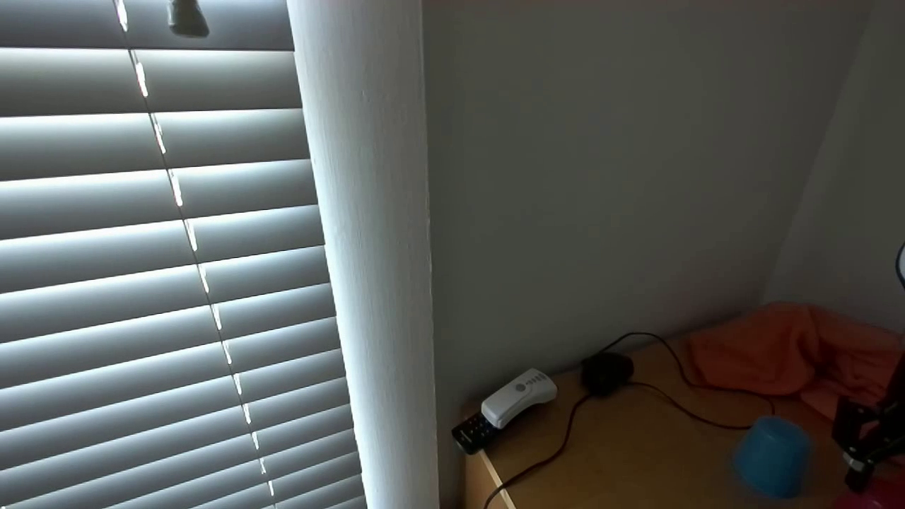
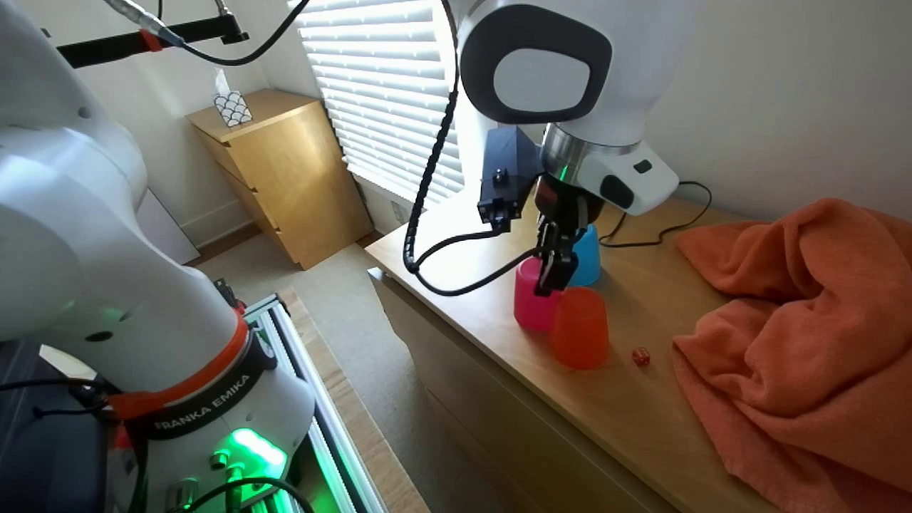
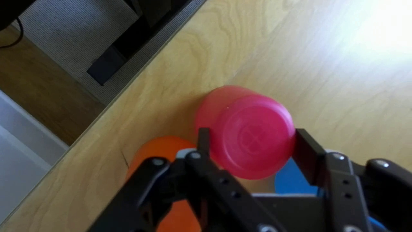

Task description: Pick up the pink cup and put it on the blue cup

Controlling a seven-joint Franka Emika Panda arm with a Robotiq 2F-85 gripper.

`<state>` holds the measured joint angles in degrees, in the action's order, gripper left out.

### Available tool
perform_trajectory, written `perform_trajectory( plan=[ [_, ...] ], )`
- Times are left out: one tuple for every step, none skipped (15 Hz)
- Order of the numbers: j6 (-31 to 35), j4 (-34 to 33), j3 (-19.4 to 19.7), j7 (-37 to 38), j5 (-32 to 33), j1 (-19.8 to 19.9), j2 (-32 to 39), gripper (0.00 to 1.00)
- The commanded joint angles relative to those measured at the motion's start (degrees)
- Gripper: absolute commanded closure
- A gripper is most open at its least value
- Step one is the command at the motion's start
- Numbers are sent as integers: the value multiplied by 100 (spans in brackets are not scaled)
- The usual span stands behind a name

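Note:
The pink cup (image 2: 531,303) stands upside down on the wooden surface, close to its edge. Its closed base faces up in the wrist view (image 3: 254,122); only a sliver shows in an exterior view (image 1: 877,496). My gripper (image 3: 252,137) has one finger against each side of the cup, with no gap seen; it looks shut on it. It also shows in both exterior views (image 2: 552,278) (image 1: 859,452). The blue cup (image 1: 774,456) stands upside down beside the pink cup. It is partly hidden behind my gripper in an exterior view (image 2: 588,258) and in the wrist view (image 3: 293,178).
An orange cup (image 2: 581,331) stands close beside the pink cup, on the left finger's side in the wrist view (image 3: 180,217). A red die (image 2: 641,356) and an orange cloth (image 2: 798,342) lie nearby. A remote (image 1: 474,433), a white device (image 1: 520,397) and black cables lie by the wall.

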<state>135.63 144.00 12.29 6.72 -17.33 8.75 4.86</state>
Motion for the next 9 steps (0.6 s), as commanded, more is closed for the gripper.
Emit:
perform_trajectory(
  plan=[
    [-167,-67,-84,11,-199,93,-35,60],
    [-193,-53,-81,63,-136,83,-106,60],
    [-217,-36,-83,97,-69,73,-191,60],
    [-286,-31,-87,85,-13,68,-302,60],
    [-341,-15,-93,99,43,57,-435,60],
    [-422,-21,-99,103,104,52,-540,60],
    [-535,-19,-107,100,180,45,-699,60],
    [-671,-43,-115,71,234,45,-825,60],
    [-829,-73,-127,58,309,44,-974,60]
  ],
)
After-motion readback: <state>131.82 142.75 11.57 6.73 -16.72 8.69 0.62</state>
